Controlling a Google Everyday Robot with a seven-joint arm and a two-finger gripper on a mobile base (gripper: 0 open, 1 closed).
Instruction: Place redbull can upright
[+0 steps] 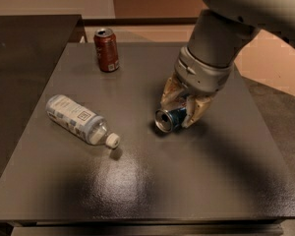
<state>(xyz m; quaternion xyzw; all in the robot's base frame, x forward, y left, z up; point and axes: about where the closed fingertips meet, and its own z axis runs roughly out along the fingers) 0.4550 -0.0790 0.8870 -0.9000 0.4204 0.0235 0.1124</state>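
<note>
- Dark grey table [137, 191] fills most of the view, and its near part shows only a soft sheen of reflected light.
- On the left side of the table a clear plastic bottle [76, 118] lies on its side. It has a pale printed label, and its white cap [112, 140] points toward the near right.
- Right of the bottle and well apart from it, around the middle of the table, the redbull can [166, 120] lies tilted over rather than upright. Its shiny silver end faces the near left and a strip of blue shows behind it. Its low end is at the table top, over a small shadow; whether it touches I cannot tell.
- The gripper [178, 116] is at the can, coming down from the far right, with its pale fingers [196, 111] clamped on the can's sides.
- Above the gripper, the thick grey arm [211, 48] rises out of the top right of the view.
- Near the far left of the table a dark red soda can [106, 49] stands upright, well apart from everything else.
- Beyond the table, a second dark surface [24, 48] lies on the left and tan floor [275, 63] on the right.
</note>
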